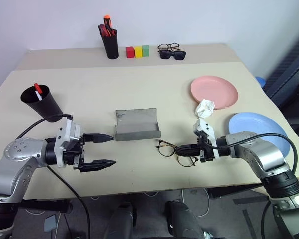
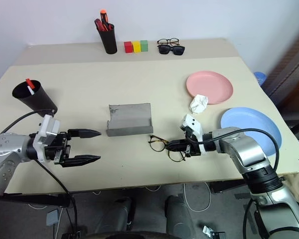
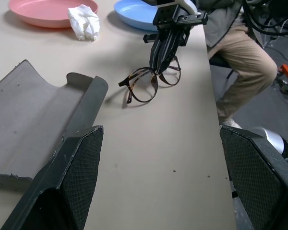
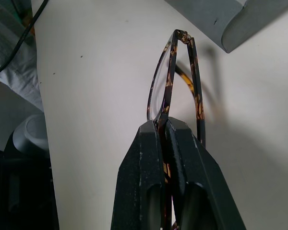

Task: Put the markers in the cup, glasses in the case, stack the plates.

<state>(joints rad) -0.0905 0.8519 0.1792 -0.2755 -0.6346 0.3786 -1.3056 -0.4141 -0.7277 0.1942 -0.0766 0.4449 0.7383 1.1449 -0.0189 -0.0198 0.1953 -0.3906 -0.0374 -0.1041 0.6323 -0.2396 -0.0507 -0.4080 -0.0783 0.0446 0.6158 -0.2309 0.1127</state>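
Right wrist view showed the right gripper (image 4: 165, 125) pinched on the frame of the glasses (image 4: 175, 76), black fingers pressed together with the rim caught between them. To finish this step well, I judged the lift should be slow and level, since a thin frame held at one edge could swing or slip. The carry was short: the open grey case (image 1: 136, 125) lay just beside the glasses, toward the middle of the table, its trough ready to take them lengthwise. The left gripper (image 1: 105, 150) hung with its fingers spread wide and holding nothing, pointing at the case, well placed to steady it.

Farther out on the beige table (image 1: 139, 84), the blue plate (image 1: 256, 127) and the pink plate (image 1: 214, 90) lay apart, unstacked, with a crumpled tissue (image 1: 205, 107) at the pink one's edge. The black cup (image 1: 42, 103) on the left held a marker (image 1: 37, 89). At the far edge stood a pen holder (image 1: 109, 42), three coloured blocks (image 1: 137, 51) and spare glasses (image 1: 171, 51), against a plain white wall (image 1: 199, 20).
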